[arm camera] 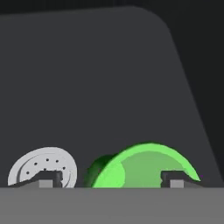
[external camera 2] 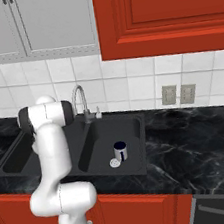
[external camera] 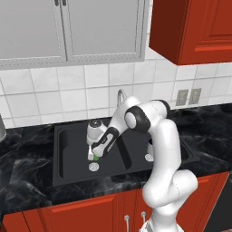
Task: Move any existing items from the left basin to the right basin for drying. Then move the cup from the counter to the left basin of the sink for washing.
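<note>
My gripper [external camera: 95,154] reaches down into the left basin [external camera: 70,147] of the black sink. In the hand view its fingertips [arm camera: 48,177] stand wide apart, so it is open. The green cup [arm camera: 144,166] sits right under the hand on the basin floor, its mouth towards the camera, beside the round silver drain [arm camera: 41,168]. A sliver of the cup [external camera: 96,158] peeks out below the hand in the left base view. The white mug [external camera 2: 120,150] with a dark blue inside stands upright in the right basin [external camera 2: 129,129], close to that basin's drain [external camera 2: 113,162].
The chrome gooseneck faucet [external camera 2: 79,96] rises behind the divider, just past my arm. Black marble counter [external camera 2: 198,137] stretches to the right of the sink. Red upper cabinets [external camera 2: 160,11] hang above, and red doors [external camera: 86,215] run below the counter.
</note>
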